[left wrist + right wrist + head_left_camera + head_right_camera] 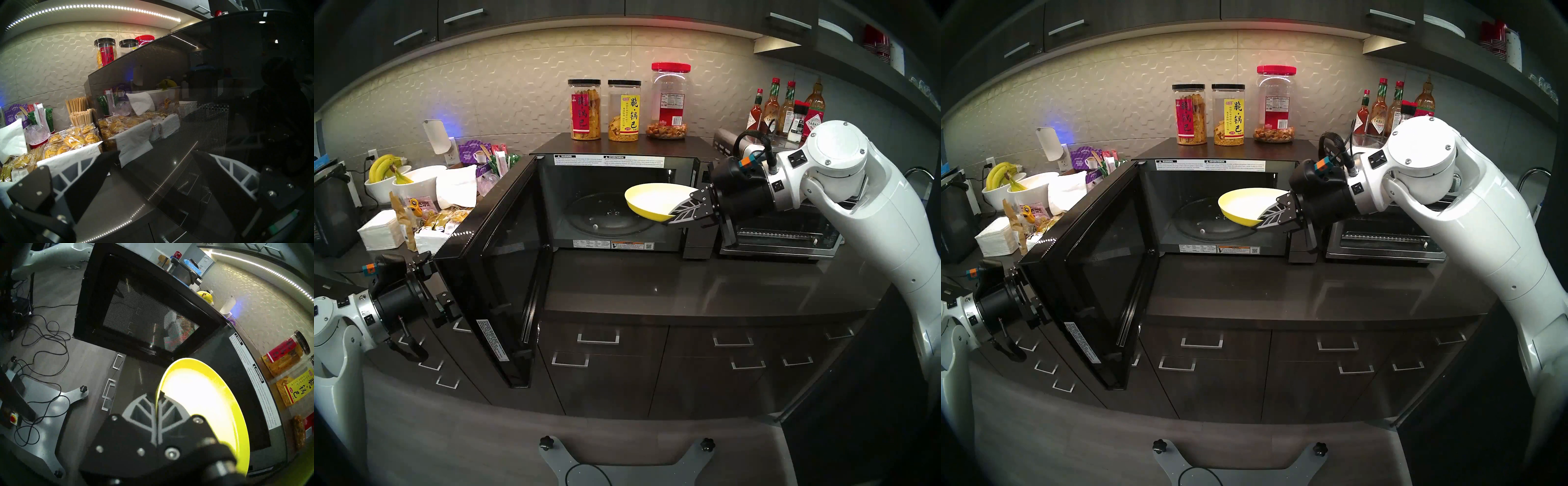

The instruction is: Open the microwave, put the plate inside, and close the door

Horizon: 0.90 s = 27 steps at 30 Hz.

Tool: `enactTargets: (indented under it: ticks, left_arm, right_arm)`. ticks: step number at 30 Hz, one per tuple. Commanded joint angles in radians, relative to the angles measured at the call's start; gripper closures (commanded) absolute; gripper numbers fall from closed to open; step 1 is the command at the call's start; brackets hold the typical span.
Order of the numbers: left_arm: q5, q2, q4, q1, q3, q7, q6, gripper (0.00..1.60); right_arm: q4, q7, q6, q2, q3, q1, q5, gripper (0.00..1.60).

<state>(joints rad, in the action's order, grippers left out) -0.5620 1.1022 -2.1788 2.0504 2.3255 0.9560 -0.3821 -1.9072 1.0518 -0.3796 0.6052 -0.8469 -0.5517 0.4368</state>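
Note:
The microwave (pixel 653 146) stands on the counter with its door (pixel 504 258) swung wide open to the left. My right gripper (pixel 682 210) is shut on the rim of the yellow plate (pixel 653 200). It holds the plate tilted in the cavity's mouth, above the glass turntable (pixel 599 217). The right wrist view shows the fingers (pixel 144 405) pinching the plate (pixel 200 404). My left gripper (pixel 155 152) is open and empty, close to the door's outer glass face (pixel 237 101). In the head views the door hides its fingers.
A toaster oven (pixel 782 230) stands right of the microwave, under my right arm. Three jars (pixel 585 108) sit on the microwave and sauce bottles (pixel 789 108) behind. Banana bowls (pixel 388 176), napkins (pixel 378 230) and snack packets (pixel 71 140) crowd the left counter.

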Motion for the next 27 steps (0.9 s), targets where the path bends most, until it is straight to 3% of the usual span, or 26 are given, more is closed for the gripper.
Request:
enactTargets:
  ticks: [1, 27]
  left_arm:
    - [-0.001, -0.001, -0.011, 0.000, 0.005, 0.002, -0.001, 0.00]
    - [0.000, 0.000, -0.011, -0.001, 0.005, 0.004, -0.002, 0.00]
  right_arm:
    - [0.006, -0.038, -0.015, 0.061, 0.023, 0.013, -0.032, 1.60]
    - [0.084, -0.101, -0.005, 0.193, 0.110, 0.026, -0.139, 1.60]
